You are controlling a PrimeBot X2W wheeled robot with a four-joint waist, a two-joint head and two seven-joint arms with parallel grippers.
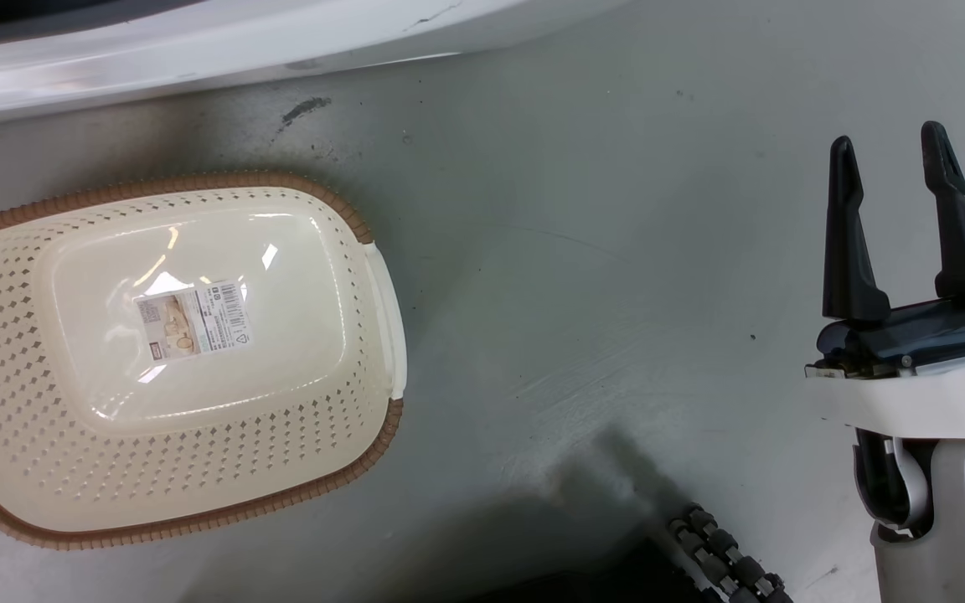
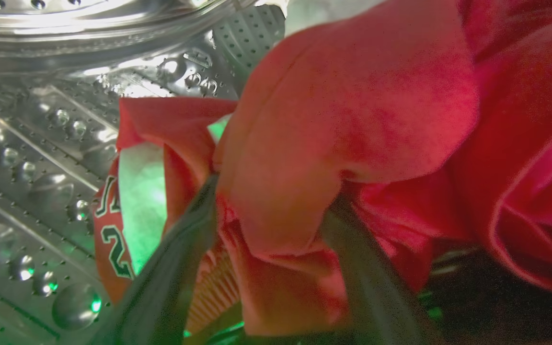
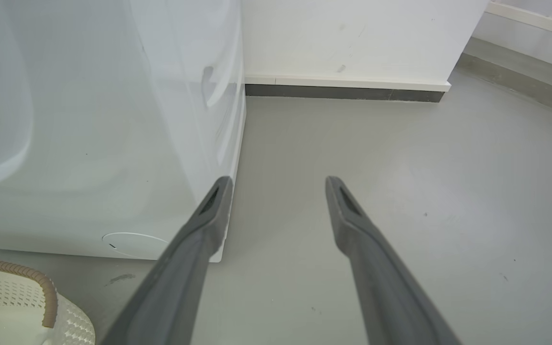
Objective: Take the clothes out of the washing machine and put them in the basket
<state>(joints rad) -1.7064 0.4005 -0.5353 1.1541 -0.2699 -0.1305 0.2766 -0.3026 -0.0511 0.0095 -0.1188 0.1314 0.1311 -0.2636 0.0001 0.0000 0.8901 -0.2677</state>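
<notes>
Grey floor [image 1: 616,293], basket [image 1: 198,182] near washing machine [image 3: 89,143] for short transfer; left gripper [image 2: 276,191] spread astride clothes [image 2: 352,96]; right gripper [image 1: 889,159] open, idle

1. In the head view, white glare patches are being thrown onto the glossy bottom of the basket [image 1: 281,360] by overhead light, and the floor [image 1: 575,251] is being darkened by a shadow at the bottom edge.
2. In the left wrist view, the clothes [image 2: 352,105] are being rendered soft and grainy, and green light is being reflected off the washing machine [image 2: 31,158] drum.
3. In the right wrist view, everything is being lit evenly and softly, and straight edges are being bowed near the frame borders.
</notes>
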